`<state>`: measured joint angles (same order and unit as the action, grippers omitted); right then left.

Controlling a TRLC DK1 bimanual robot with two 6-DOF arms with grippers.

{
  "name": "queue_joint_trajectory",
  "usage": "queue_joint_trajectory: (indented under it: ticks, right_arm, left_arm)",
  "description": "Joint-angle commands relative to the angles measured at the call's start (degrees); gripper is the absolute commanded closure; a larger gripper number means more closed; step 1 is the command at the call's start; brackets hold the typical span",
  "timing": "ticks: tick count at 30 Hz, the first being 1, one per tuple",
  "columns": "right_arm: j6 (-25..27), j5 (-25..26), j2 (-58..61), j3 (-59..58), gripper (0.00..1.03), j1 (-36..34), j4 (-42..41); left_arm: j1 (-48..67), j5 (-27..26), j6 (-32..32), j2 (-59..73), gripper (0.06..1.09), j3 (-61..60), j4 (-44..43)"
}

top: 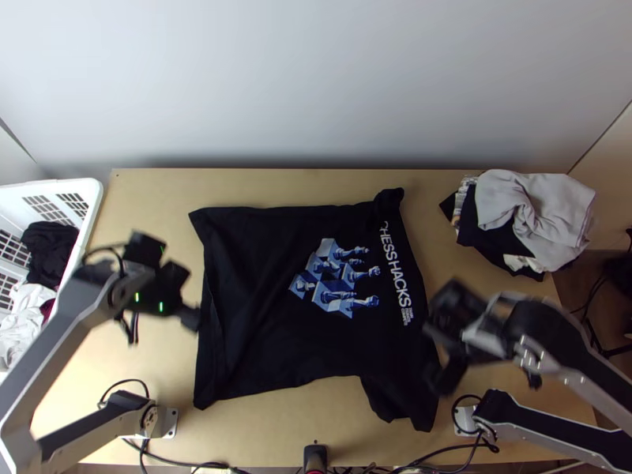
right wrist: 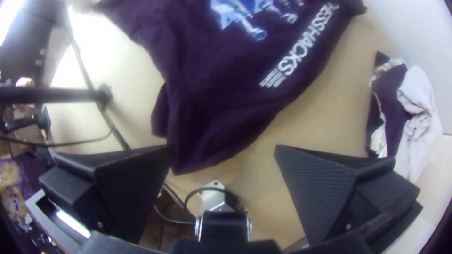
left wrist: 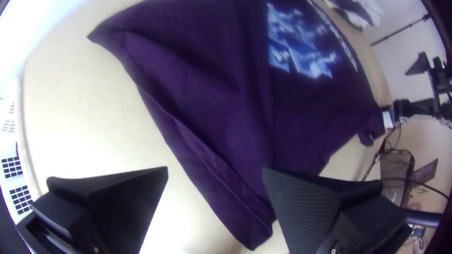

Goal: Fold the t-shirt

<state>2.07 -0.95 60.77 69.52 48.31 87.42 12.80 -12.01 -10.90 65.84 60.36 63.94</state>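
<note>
Reference: clock face laid on the counter (top: 268,426), centred on the shirt, twelve toward the wall.

Specimen: the black t-shirt (top: 268,308) lay spread at centre, print side up, with creases and uneven edges. I judged it was laid out this way to leave its corners reachable. From the lettering's direction, I took the neck to be toward three and the hem toward nine. Fabric was bunched near one; a loose flap (top: 403,403), probably a sleeve, splayed toward five.

Jaws: on my left arm (top: 67,347) the left jaws stood apart and empty near nine, beside the hem side. On my right arm (top: 545,332) the right jaws were likewise parted, holding nothing, between three and four, near the flap. One pair per side would suit a two-handed fold. I judged folding not yet properly begun; loose cloth could ruck if gripped off a corner.

Surroundings: a white basket (top: 96,197) with garments sat toward nine, presumably supply; a clothes pile (top: 529,209) at two, perhaps output.

Markings: blue-and-white chess-piece graphic (top: 336,284) near centre; large white lettering (top: 396,274) between one and three, smaller lines at its end. Wording not transcribed.
</note>
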Motion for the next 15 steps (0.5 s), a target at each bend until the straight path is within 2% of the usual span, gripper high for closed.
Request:
queue_joint_trajectory:
  ticks: [1,5,9,12,15]
  right_arm:
    - [4.26,-1.77,11.47,21.19,0.04,-15.88,0.03]
    - [1.19,-2.48,18.33,31.65,0.04,-16.94,-1.02]
    - [-3.91,-2.65,23.34,36.74,0.05,-17.03,-4.62]
    - [-8.83,-2.48,23.95,35.34,0.05,-17.11,-13.41]
    - [-10.94,-2.21,22.81,30.50,0.05,-16.94,-26.07]
  left_arm:
    - [-7.52,2.52,2.81,13.52,0.11,11.54,-9.36]
    - [-7.08,4.63,5.18,19.32,0.11,14.52,-14.81]
    - [-6.82,7.00,7.03,24.16,0.11,16.81,-18.77]
    - [-6.82,8.32,7.82,26.53,0.11,17.95,-21.49]
    - [-7.08,8.85,9.05,28.11,0.11,18.74,-23.34]
